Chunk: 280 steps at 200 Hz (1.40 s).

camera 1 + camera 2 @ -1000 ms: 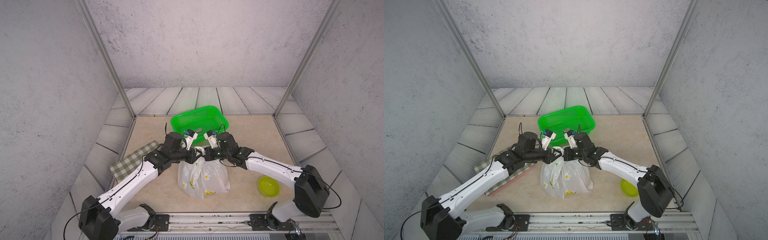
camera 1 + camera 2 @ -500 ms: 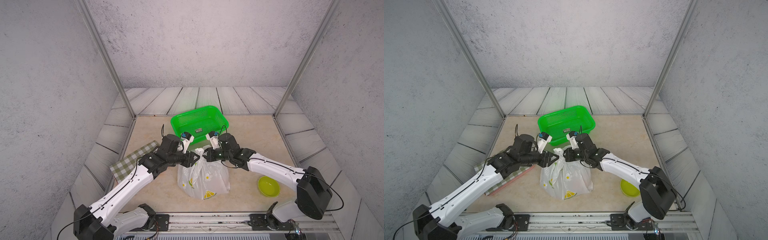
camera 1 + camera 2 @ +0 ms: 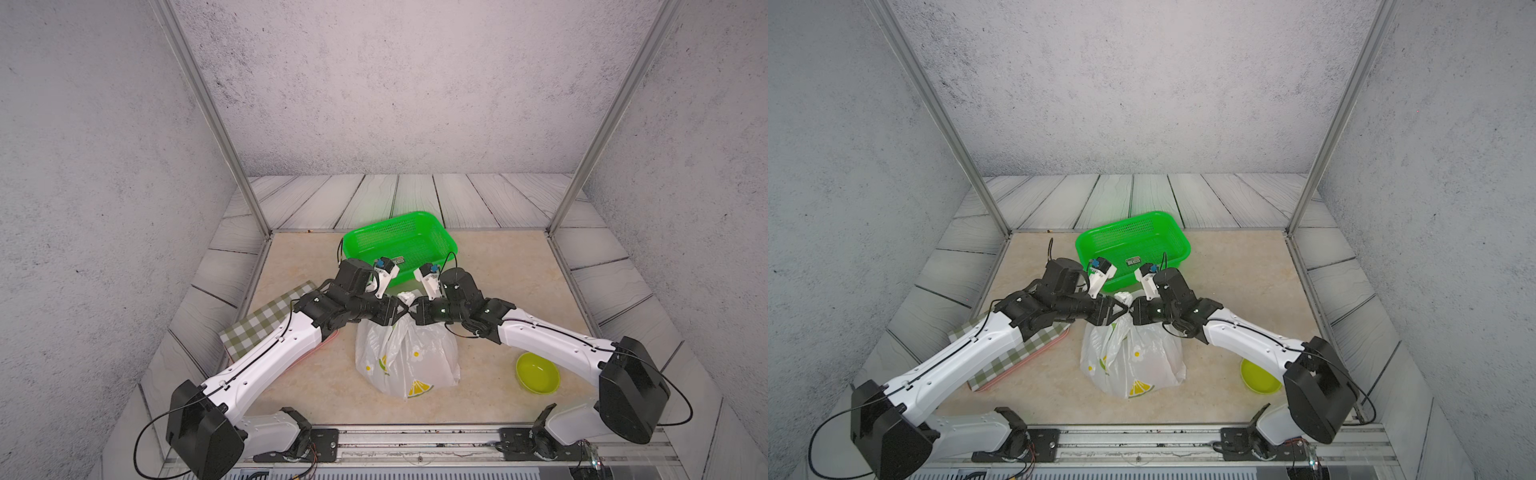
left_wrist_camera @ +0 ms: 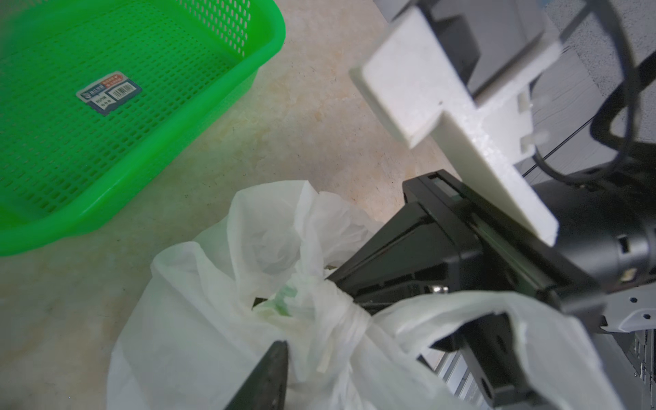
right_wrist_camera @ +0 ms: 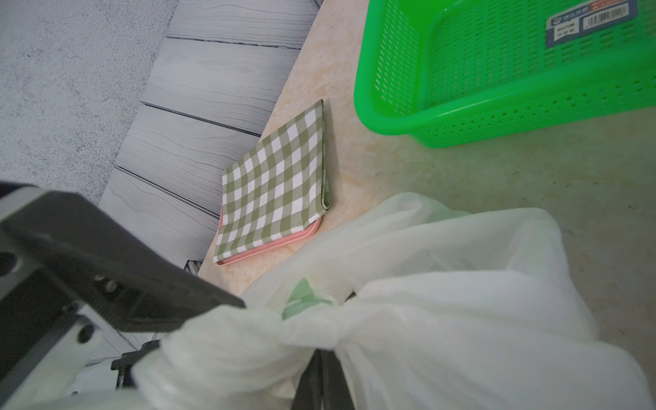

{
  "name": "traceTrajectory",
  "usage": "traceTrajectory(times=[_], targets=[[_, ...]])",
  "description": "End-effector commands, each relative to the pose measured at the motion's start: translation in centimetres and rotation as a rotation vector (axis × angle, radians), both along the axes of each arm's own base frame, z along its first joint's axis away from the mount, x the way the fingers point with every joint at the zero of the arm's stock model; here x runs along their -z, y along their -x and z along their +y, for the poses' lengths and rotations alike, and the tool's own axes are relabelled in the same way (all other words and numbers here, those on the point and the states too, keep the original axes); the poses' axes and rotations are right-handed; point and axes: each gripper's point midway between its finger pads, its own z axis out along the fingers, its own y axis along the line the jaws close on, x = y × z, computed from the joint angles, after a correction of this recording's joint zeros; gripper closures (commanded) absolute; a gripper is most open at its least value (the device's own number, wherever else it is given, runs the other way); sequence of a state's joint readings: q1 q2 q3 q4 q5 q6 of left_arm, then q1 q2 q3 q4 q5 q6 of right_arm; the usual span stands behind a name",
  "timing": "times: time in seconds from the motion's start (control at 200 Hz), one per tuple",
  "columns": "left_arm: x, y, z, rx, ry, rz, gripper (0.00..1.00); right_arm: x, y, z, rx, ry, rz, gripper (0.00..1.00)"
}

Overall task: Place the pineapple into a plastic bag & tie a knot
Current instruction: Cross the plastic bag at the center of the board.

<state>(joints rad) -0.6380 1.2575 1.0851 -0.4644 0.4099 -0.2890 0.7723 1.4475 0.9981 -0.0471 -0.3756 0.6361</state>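
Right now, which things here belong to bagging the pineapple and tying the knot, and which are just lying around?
Job in hand: plastic bag, knot in its handles, left claw, right claw.
Lying about: green mesh basket, checked cloth on pink tray, yellow-green bowl.

Barcode sticker [image 4: 108, 93] in green basket [image 4: 88, 222], txt too small to read.
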Motion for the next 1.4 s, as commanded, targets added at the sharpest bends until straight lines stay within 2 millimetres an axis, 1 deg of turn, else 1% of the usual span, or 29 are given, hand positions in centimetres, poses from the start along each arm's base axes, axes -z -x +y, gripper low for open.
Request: traceTrajectory(times=[0.0,0.1,0.305,0.41,0.505,0.621,0.771,0.856,0.971,1.066,1.176,1.266,1.326,1.396], targets=[[-0.5,-0.6,-0.3,-0.018,-0.002,-0.011,0.48,-1.2,0.9,0.0,-0.024,-0.034,-0.024,1.00],[-0.5,-1.0,-0.4,-0.042,0.013,-0.004,0.49,-1.2,1.2,-0.1,-0.032,-0.036,-0.026,1.00],[-0.3,-1.2,-1.4,-0.032,0.053,0.026,0.49,-1.5,1.8,0.2,-0.054,-0.040,-0.031,1.00],[0.2,-0.9,-1.9,-0.012,0.058,0.046,0.53,-1.5,2.0,0.3,-0.063,-0.038,-0.035,1.00],[0.6,-0.9,-2.0,-0.012,0.055,0.057,0.61,-1.6,2.3,0.5,-0.076,-0.040,-0.038,1.00],[0.9,-0.9,-2.1,-0.015,0.060,0.067,0.75,-1.7,2.8,0.4,-0.093,-0.037,-0.048,1.00],[0.8,-0.9,-2.3,-0.006,0.076,0.069,0.91,-2.7,3.4,-0.4,-0.131,-0.010,-0.101,1.00],[0.3,-0.7,-2.8,0.023,0.104,0.056,1.00,-3.4,4.0,-1.1,-0.168,0.034,-0.141,1.00],[-0.6,-0.3,-3.4,0.077,0.148,0.017,1.00,-4.6,4.4,-2.6,-0.194,0.096,-0.197,0.78],[-1.4,0.3,-4.0,0.146,0.187,-0.028,1.00,-6.1,4.3,-4.4,-0.194,0.127,-0.254,0.60],[-3.1,1.4,-4.7,0.255,0.270,-0.077,1.00,-8.4,3.8,-6.8,-0.149,0.144,-0.329,0.46],[-4.5,2.0,-5.2,0.334,0.333,-0.083,1.00,-10.0,3.4,-8.5,-0.118,0.145,-0.388,0.36],[-5.2,2.3,-5.3,0.377,0.361,-0.072,1.00,-10.5,3.1,-9.2,-0.112,0.155,-0.418,0.29],[-5.9,2.5,-5.4,0.414,0.389,-0.057,1.00,-10.4,2.6,-9.5,-0.125,0.176,-0.436,0.23]])
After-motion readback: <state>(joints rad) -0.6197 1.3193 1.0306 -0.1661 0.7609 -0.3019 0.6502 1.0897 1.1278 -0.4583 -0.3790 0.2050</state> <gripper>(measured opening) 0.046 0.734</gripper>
